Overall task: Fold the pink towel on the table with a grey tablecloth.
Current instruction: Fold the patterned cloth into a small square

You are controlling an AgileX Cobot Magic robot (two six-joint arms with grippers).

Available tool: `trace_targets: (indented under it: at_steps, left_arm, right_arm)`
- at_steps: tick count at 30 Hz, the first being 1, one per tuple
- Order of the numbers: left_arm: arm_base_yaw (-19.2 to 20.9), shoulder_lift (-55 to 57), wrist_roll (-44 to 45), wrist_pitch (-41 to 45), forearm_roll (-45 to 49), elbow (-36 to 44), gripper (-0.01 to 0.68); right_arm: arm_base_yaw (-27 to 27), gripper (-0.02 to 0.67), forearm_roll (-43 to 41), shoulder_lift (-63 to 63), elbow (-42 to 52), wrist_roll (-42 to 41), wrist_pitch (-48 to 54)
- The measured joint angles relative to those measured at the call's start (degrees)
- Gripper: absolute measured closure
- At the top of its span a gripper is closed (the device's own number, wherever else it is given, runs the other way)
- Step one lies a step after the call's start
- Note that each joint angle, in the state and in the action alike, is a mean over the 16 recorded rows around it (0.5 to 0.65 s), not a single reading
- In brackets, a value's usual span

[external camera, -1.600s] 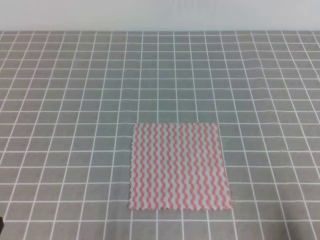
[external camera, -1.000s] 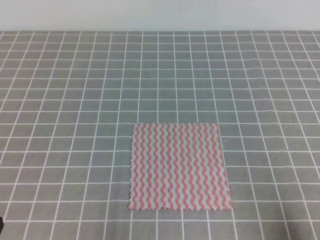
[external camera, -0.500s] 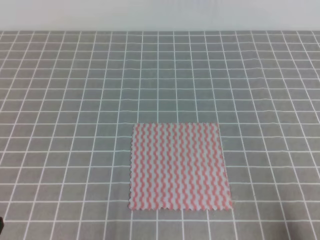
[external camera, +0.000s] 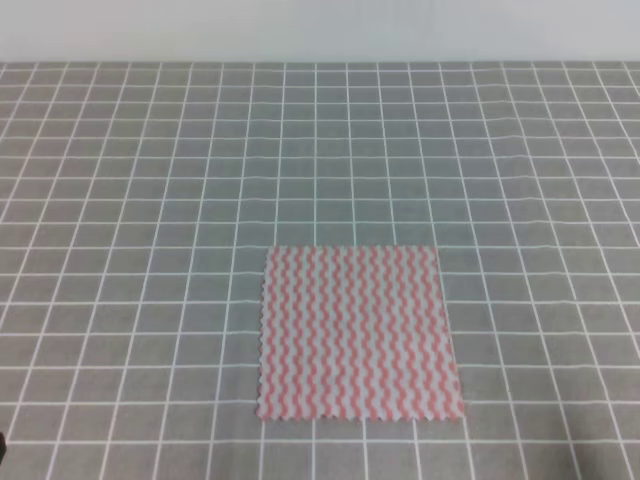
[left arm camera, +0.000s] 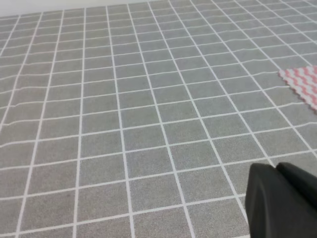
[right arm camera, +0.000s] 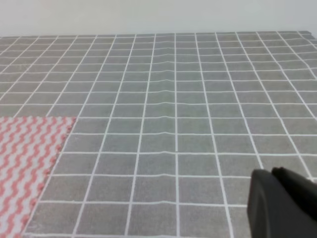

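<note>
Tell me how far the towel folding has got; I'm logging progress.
Nothing is done yet: the pink towel lies flat and unfolded on the table with a grey tablecloth. Nothing is in hand; only a dark part of each gripper shows at the wrist views' edges, off the towel. The whole fold remains.

From where I'm driving this, the table with a grey tablecloth (external camera: 150, 200) is just a white-lined grid with slight ripples, and the pink towel (external camera: 358, 332) lies flat and unfolded near its front edge.
</note>
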Motion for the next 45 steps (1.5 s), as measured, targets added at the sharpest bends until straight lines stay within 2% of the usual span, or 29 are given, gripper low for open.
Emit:
trace_targets:
  at_steps: [19,24,28,37,42,45]
  left_arm:
    - [0.0,0.05,-0.07,-3.16,-0.33,0.0,0.674]
    - [0.0,0.15,-0.22,-6.61,-5.74,-0.08,0.674]
    - [0.0,0.15,-0.38,-9.98,-14.99,-0.08,0.674]
    - [0.0,-0.15,-0.46,-15.33,-38.29,0.0,0.674]
    - [0.0,-0.25,-0.13,-16.41,-44.53,0.08,0.674]
    - [0.0,-0.15,0.44,-16.07,-44.72,0.0,0.674]
  right_arm:
    - [0.0,0.665,0.04,-0.07,-0.16,-0.01,0.06]
    - [0.0,0.666,0.05,0.07,-0.24,-0.01,0.13]
    - [-0.01,0.666,1.16,0.2,-0.41,0.02,-0.66]
    - [0.0,0.666,16.98,0.07,-0.23,0.15,-7.53]
    - [0.0,0.666,28.23,0.08,-0.23,-0.1,-11.23]
    - [0.0,0.665,33.24,0.01,-0.05,-0.48,-12.09]
